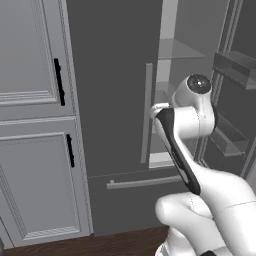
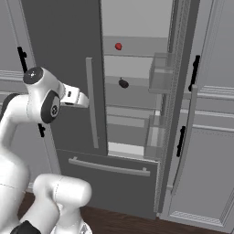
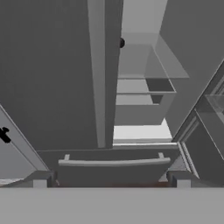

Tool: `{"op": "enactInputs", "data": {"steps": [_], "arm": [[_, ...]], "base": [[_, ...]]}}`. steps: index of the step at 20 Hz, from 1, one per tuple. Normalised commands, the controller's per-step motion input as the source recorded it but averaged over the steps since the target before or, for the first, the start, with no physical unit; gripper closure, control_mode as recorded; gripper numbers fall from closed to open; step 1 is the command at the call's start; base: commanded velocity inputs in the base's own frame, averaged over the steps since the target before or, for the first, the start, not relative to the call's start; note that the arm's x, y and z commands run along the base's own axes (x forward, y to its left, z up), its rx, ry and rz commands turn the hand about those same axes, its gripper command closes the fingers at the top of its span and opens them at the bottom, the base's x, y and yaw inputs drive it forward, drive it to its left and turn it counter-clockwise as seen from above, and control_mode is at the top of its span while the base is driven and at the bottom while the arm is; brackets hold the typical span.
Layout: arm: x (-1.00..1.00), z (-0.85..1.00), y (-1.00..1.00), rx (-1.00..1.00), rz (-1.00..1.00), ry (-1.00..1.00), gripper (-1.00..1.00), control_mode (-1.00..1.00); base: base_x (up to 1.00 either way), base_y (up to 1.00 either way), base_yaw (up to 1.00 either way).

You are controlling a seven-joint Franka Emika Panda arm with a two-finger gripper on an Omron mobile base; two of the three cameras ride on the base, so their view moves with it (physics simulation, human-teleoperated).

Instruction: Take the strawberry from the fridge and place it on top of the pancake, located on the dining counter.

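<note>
With the fridge (image 2: 132, 91) door swung wide, the strawberry (image 2: 118, 46) sits reachable on an upper shelf. My claw (image 3: 111, 181) hangs with fingers apart, holding nothing, ready to reach in.

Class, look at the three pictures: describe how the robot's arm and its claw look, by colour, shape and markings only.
The arm is glossy white, with rounded, tube-like segments. A dark band runs along one segment, and dark round caps mark its joints. The claw has two small, blocky dark grey fingertips.

Light grey panelled cabinets (image 1: 30, 125) with black handles (image 1: 59, 82) are seen; a small dark, possibly purple, vegetable (image 2: 123, 83) lies on a shelf.
</note>
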Motion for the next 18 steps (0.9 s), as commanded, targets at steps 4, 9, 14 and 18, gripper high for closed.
{"op": "enactInputs", "data": {"steps": [4,9,14,18], "arm": [[0.64,-0.22,0.00,0.00,0.05,0.00,-1.00,-1.00],[0.59,-0.27,0.06,0.00,0.00,0.00,-1.00,-1.00],[0.58,-0.21,0.05,0.00,0.00,0.00,-1.00,-1.00],[0.56,-0.15,0.03,0.00,0.00,0.00,-1.00,-1.00]], "base": [[0.00,0.00,0.00],[0.00,0.00,0.00],[0.00,0.00,0.00],[0.00,0.00,0.00]]}}
